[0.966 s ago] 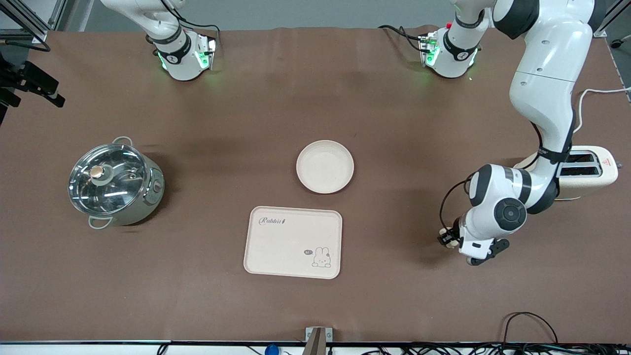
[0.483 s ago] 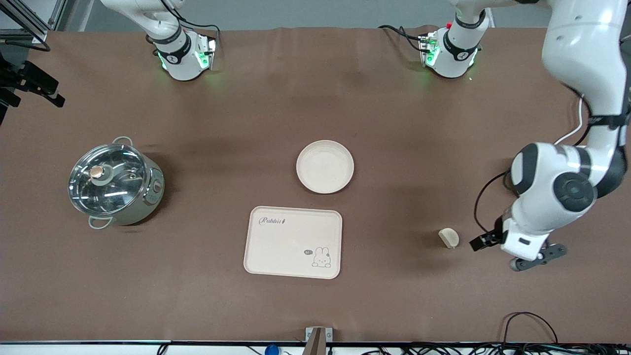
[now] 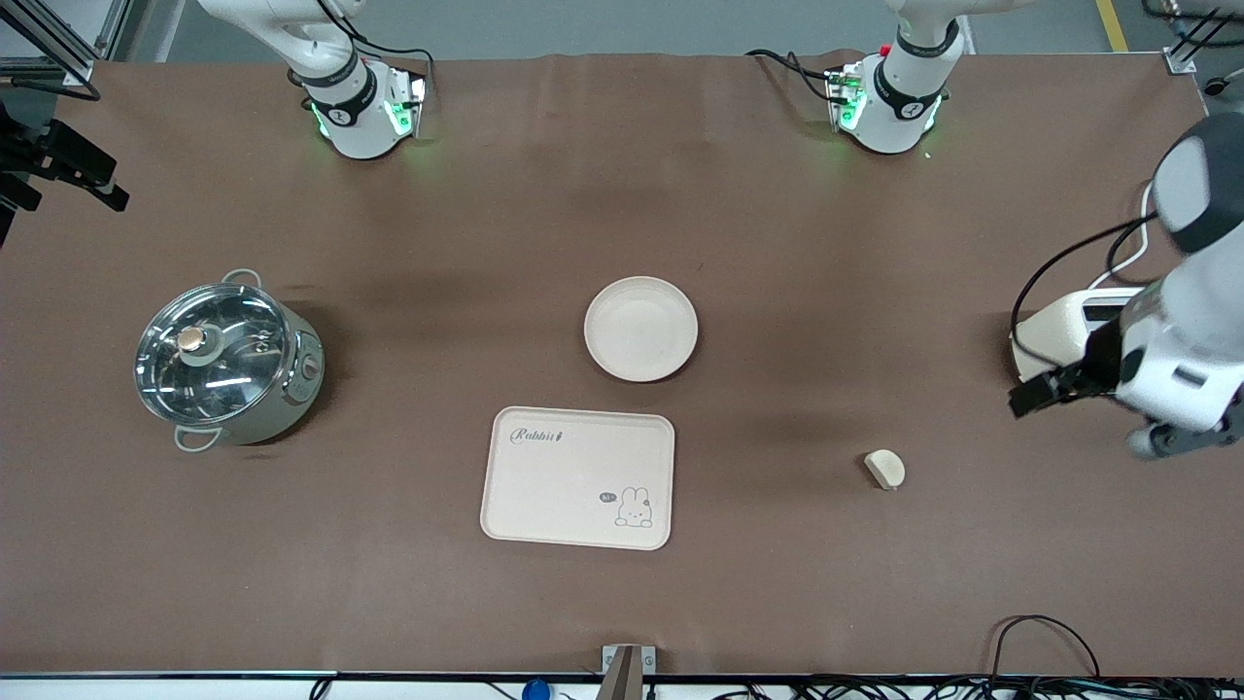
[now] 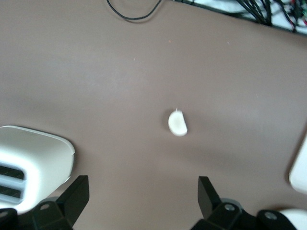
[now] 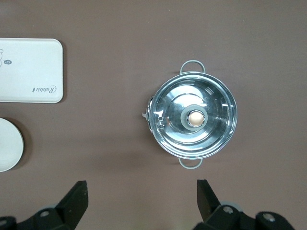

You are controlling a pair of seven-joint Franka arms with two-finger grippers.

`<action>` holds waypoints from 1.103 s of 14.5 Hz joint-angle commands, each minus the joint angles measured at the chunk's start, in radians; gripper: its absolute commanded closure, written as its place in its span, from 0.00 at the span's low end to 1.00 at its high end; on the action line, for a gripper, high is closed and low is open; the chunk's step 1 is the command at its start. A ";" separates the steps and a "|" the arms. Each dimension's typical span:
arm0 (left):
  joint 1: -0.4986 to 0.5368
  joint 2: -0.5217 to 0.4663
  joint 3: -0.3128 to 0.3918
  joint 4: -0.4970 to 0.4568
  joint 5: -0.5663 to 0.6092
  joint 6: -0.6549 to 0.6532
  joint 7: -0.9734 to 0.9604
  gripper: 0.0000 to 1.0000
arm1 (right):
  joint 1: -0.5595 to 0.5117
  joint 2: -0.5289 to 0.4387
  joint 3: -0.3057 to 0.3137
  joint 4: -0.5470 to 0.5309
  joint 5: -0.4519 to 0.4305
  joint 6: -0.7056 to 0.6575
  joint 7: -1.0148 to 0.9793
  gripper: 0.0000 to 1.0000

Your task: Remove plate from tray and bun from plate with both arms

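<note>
The plate (image 3: 640,329), a round cream dish, lies on the table near the middle, just farther from the front camera than the tray. The bun (image 3: 884,470), a small pale half-round lump, lies on the bare table toward the left arm's end; it also shows in the left wrist view (image 4: 178,123). My left gripper (image 3: 1045,389) hangs open and empty in the air beside the toaster, well apart from the bun; its own view shows it (image 4: 142,189) with wide-spread jaws. My right gripper (image 5: 141,191) is open and empty, high over the table near the pot. The plate's edge shows there too (image 5: 7,143).
A cream rectangular tray (image 3: 578,477) with a rabbit drawing lies nearer the front camera than the plate. A steel pot (image 3: 225,363) with a glass lid stands toward the right arm's end. A cream toaster (image 3: 1054,335) stands at the left arm's end, partly hidden by the left arm.
My left gripper was down at the bun, then let it go and drew up and away toward the toaster. The bun stays on the table. Plate, tray and pot have not moved.
</note>
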 commanded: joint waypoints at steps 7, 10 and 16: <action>-0.049 -0.237 0.126 -0.114 -0.041 -0.168 0.338 0.00 | 0.010 -0.018 -0.003 -0.012 -0.018 0.001 0.012 0.00; -0.109 -0.350 0.195 -0.278 -0.122 -0.105 0.330 0.00 | 0.010 -0.018 -0.002 -0.012 -0.018 0.001 0.012 0.00; -0.145 -0.348 0.185 -0.298 -0.103 -0.091 0.315 0.00 | 0.010 -0.018 -0.002 -0.012 -0.018 0.001 0.012 0.00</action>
